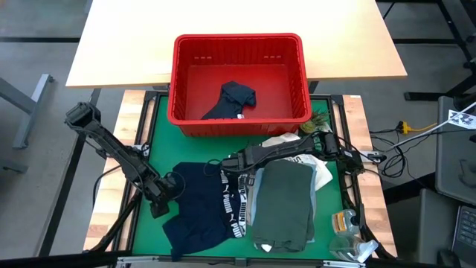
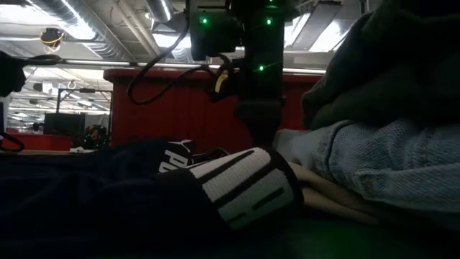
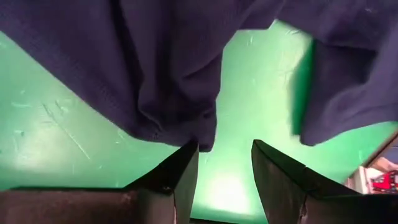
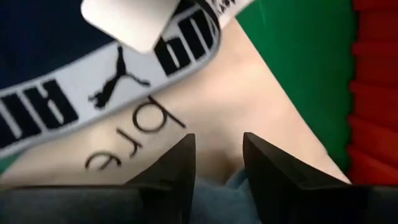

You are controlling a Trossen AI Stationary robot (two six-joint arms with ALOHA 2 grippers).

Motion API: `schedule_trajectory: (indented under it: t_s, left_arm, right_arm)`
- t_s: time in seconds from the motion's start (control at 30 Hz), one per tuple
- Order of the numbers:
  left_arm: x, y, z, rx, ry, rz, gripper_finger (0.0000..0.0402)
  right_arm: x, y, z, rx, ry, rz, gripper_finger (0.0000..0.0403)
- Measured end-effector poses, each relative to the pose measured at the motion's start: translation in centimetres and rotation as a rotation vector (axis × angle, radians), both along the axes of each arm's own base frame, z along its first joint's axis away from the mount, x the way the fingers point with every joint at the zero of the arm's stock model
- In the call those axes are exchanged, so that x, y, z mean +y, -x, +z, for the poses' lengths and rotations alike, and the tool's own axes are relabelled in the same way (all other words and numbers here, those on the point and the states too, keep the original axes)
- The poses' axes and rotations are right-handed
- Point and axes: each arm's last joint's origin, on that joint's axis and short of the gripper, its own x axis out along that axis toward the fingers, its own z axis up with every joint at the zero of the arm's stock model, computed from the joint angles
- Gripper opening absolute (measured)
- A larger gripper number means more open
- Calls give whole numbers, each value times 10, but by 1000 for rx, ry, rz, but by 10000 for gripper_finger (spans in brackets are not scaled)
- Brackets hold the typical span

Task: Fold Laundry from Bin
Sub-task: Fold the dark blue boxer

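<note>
The navy shorts [image 1: 199, 208] lie spread on the green mat, their white-lettered waistband [image 1: 239, 205] beside a folded stack. That stack has a dark olive garment [image 1: 286, 201] on top of a light blue shirt [image 2: 381, 158]. The red bin [image 1: 238, 39] stands at the far side with one dark garment [image 1: 234, 100] in it. My left gripper [image 3: 225, 146] is open above the shorts' left edge [image 3: 180, 118], with only mat between its fingers. My right gripper [image 4: 219, 138] is open over the printed tote bag [image 4: 205, 93], just short of the waistband [image 4: 93, 93].
The white tote bag [image 1: 321, 175] sticks out from under the stack toward the bin. A small bottle and other bits [image 1: 346, 223] sit at the mat's near right corner. Cables [image 1: 387, 152] run off to the right. Bare mat [image 1: 149, 223] lies left of the shorts.
</note>
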Motion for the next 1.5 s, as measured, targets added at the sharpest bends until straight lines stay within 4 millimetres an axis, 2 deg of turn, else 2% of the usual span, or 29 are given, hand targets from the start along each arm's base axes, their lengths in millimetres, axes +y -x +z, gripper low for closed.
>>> schedule_trajectory:
  t_s: [0.2,0.4,0.47,0.7,0.87,1.0,1.07,1.13,1.23,1.37,1.5]
  left_arm:
    - [4,4,10,-40,18,25,144]
    - [9,7,22,-140,32,46,144]
    - [11,8,26,-183,24,59,144]
    - [19,4,32,-324,-64,139,144]
    - [27,-2,32,-437,-205,169,144]
    - [39,-9,33,-491,-321,215,144]
    - [48,-12,32,-488,-373,233,144]
    - [57,-14,29,-465,-418,242,144]
    - [69,-15,25,-432,-462,253,144]
    - [82,-14,16,-385,-496,264,144]
    - [92,-9,1,-313,-480,277,144]
  right_arm:
    - [1,0,32,42,6,2,134]
    - [2,-9,68,-63,-11,3,133]
    - [4,-14,74,-112,-45,4,133]
    - [13,-33,72,-280,-328,-16,133]
    - [17,-42,53,-262,-448,-85,133]
    - [20,-45,35,-195,-533,-120,133]
    - [22,-45,32,-174,-599,-117,133]
    - [23,-44,36,-174,-628,-113,133]
    - [24,-35,52,-167,-618,-110,133]
    - [27,-23,76,-192,-518,-90,133]
    - [37,-14,82,-170,-437,-58,133]
